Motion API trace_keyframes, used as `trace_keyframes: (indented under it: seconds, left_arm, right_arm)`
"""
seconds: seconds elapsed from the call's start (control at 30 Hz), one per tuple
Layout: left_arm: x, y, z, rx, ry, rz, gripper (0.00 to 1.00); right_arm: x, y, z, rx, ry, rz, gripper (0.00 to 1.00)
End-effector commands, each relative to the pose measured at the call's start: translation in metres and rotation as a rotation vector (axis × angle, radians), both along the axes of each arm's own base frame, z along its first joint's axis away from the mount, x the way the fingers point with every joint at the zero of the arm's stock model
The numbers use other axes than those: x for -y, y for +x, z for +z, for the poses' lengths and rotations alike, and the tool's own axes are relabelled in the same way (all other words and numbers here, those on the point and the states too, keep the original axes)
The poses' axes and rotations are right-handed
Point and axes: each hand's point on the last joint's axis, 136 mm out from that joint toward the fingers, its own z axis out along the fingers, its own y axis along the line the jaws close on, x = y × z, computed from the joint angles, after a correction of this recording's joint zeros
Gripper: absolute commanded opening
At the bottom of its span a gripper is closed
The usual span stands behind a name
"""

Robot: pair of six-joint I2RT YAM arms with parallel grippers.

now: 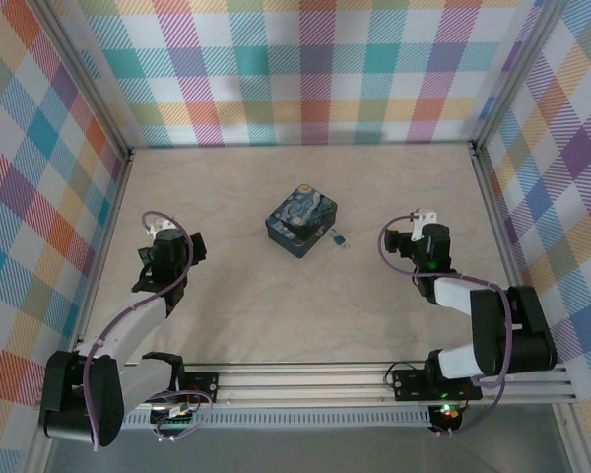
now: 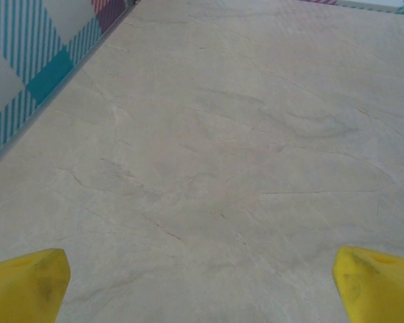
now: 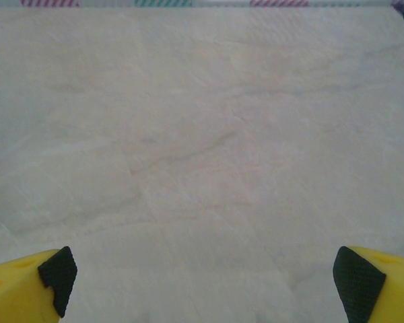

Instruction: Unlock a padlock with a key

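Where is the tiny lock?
In the top view, the padlock lies on the table just right of the starry-night box, near the table's middle.

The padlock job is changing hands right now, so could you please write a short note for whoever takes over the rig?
Left gripper: open, holding nothing, over bare table on the left side.
Right gripper: open, holding nothing, over bare table on the right side.
Padlock: lying on the table just right of the painted box, roughly midway between the two arms.
Key: too small to make out in the top view; it may be lying by the padlock.
Done: nothing is grasped yet.
Left: find and pick up the key, steady the padlock, insert the key, turn it and open the lock.
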Motion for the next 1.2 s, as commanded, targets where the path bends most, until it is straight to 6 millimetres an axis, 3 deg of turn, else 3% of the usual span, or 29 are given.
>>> trace_keyframes:
  seconds: [0.0,0.23,0.83,1.17]
  left_arm:
    - [0.002,0.011,0.005,0.058,0.010,-0.036,1.00]
    - [0.008,0.018,-0.004,0.074,0.007,-0.077,1.00]
    - [0.025,0.053,-0.024,0.158,-0.019,-0.204,1.00]
    - [0.027,0.050,-0.041,0.225,-0.034,-0.222,1.00]
  right_arm:
    - [0.000,0.012,0.014,0.104,0.013,0.025,1.00]
    - [0.014,0.016,-0.003,0.070,0.082,-0.008,1.00]
    - [0.014,0.016,-0.001,0.081,0.081,-0.005,1.00]
    - [0.014,0.016,-0.001,0.082,0.081,-0.004,1.00]
